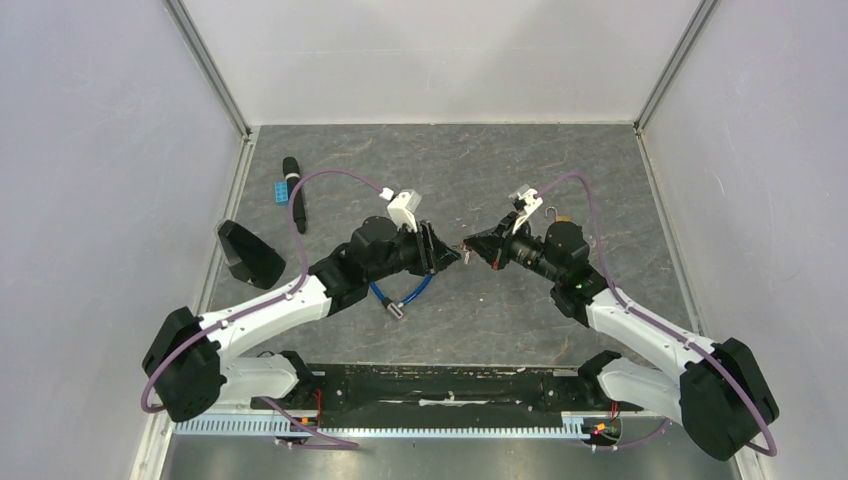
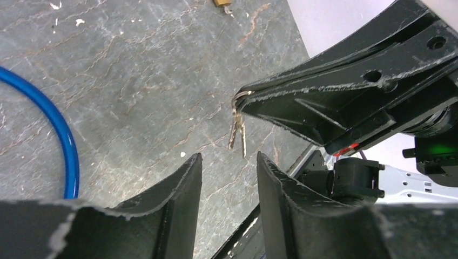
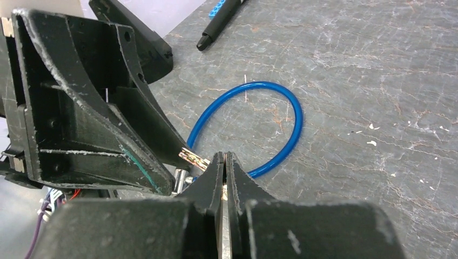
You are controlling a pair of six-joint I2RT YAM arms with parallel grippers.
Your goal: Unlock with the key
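My right gripper [image 3: 224, 159] is shut on the head end of a small bunch of keys. One brass key [image 3: 193, 157] sticks out of its tips. In the left wrist view the keys [image 2: 237, 132] hang from a ring below the right gripper's [image 2: 243, 100] tip. My left gripper [image 2: 229, 162] is open, its fingertips [image 2: 189, 167] just short of the keys, one on each side, nothing between them. From above, the left gripper [image 1: 452, 256] and right gripper [image 1: 472, 250] meet tip to tip over the table's middle. A brass padlock [image 1: 562, 217] lies behind the right wrist.
A blue cable loop [image 1: 410, 290] lies under the left wrist and also shows as a loop [image 3: 270, 108] in the right wrist view. A black marker [image 1: 293, 195] and a blue block [image 1: 283, 190] lie at the far left. A black wedge-shaped object [image 1: 250, 255] sits near the left wall.
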